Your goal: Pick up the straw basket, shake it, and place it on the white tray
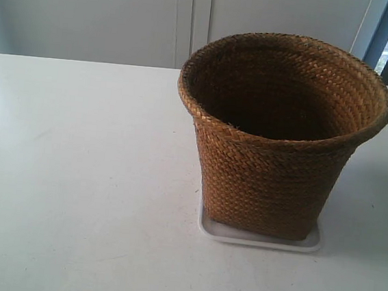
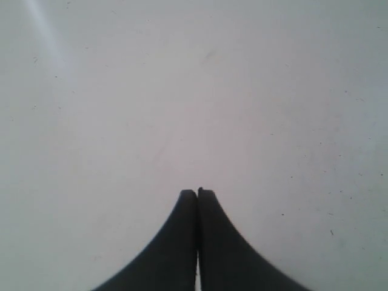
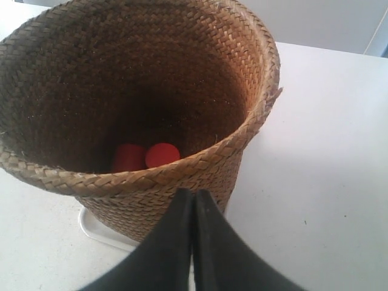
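Standing upright on the white tray [image 1: 260,238], the straw basket [image 1: 277,140] looks to me as though it is where the task wants it: its squarish base rests on the tray, and a strip of glossy rim shows beneath the basket's near side and one corner. Looking down into the basket from the right wrist view, I can see two small red round things [image 3: 162,154] lying at its dark bottom. The right hand [image 3: 194,194] hovers just outside the basket's braided rim with its fingers pressed flat together, holding nothing; whether it brushes the weave I cannot tell. The left hand [image 2: 197,193] is likewise closed tight and empty, over bare desk [image 1: 74,175] with the basket nowhere in its view. Neither hand has hold of the basket, so I judge the set-down complete, with little left but drawing the arms away.
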Motion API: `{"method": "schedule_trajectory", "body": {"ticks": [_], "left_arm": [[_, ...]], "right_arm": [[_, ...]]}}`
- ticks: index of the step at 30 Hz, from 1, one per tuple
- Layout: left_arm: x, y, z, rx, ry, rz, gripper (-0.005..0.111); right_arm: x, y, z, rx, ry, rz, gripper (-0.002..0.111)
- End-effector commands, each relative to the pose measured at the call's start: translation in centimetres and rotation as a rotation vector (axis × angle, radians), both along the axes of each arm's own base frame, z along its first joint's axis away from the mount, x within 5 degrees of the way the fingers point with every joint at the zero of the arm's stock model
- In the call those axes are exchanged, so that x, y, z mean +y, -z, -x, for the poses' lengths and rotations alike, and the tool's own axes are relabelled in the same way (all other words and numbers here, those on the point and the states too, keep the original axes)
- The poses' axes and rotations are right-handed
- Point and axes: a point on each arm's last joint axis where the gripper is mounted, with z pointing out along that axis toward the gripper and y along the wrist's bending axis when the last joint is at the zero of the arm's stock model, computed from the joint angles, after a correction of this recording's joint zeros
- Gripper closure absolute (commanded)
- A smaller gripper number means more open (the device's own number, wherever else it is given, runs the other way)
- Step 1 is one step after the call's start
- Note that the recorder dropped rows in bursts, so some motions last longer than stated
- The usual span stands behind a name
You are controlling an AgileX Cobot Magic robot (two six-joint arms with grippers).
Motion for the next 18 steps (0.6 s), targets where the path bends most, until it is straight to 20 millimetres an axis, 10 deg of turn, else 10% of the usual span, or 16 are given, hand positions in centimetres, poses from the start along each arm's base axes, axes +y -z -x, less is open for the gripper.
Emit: {"method": "schedule_trajectory", "body": {"ticks": [1, 18], "left_arm": [[-0.1, 0.8, -0.1, 0.0, 0.006, 0.012, 0.107], [-0.1, 2.8, -0.4, 0.015, 0.008, 0.019, 0.107]], "right_arm": [[-0.1, 0.0, 0.1, -0.008, 0.006, 0.002, 0.108], [-0.1, 0.0, 0.1, -0.008, 0.006, 0.002, 0.108]]}}
